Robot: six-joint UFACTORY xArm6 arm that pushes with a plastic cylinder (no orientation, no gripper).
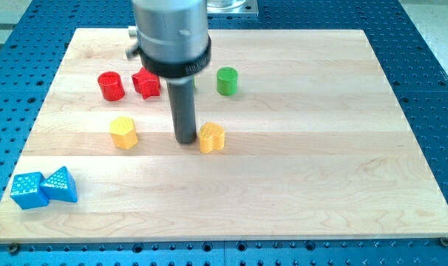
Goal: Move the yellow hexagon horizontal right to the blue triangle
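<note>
Wooden desk (298,185) filled most of the view, w/ blue perforated surface around it. Next biggest was the grey arm housing (171,33) at the view's top centre, dark rod hanging down from it. End effector was just that rod: no jaws to open or shut, nothing held, it only pushes.

Blocks: blue cube (28,191) & blue triangle (60,185) sat touching at the view's bottom left. Red cylinder (111,86), red star (146,82) & green cylinder (226,80) lay along the top row. Yellow hexagon (123,132) was mid-left, well above the triangle & a bit to its right. A 2nd yellow block (211,137), prob. heart-shaped, lay mid-centre.

My tip (185,140) stood btwn the two yellows, just beside the heart-like one, clearly apart from the hexagon.

Judgement: approach step only, the hexagon didn't look contacted & its push wasn't begun. Next move called for getting the tip round to the hexagon's upper side w/o nudging the other yellow, then pushing it down toward the view's bottom, to end level w/ the triangle on its right, near but not knocking it or the cube
</note>
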